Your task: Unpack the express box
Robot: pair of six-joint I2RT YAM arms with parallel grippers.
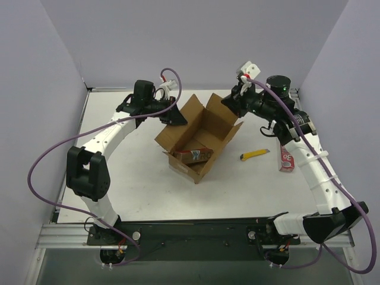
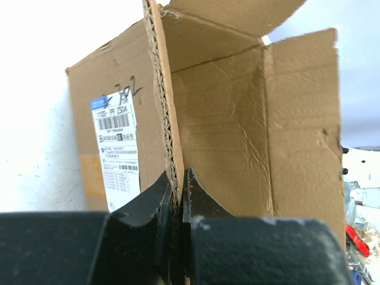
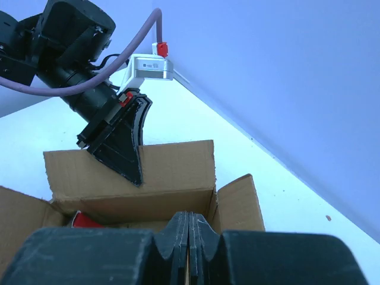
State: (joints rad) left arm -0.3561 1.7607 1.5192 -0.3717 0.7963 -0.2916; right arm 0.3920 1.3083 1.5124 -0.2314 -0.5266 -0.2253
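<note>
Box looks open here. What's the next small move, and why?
Probably open the right pincer and lower it toward the red-and-white carton inside the express box: the flaps stand open, the left pincer clamps a wall, and the right one is shut by the rim.

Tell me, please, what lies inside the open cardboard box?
Inside the express box one flat packet with red print lies at the bottom, against the near wall. That wall covers its lower edge, and anything under the packet cannot be seen.
</note>
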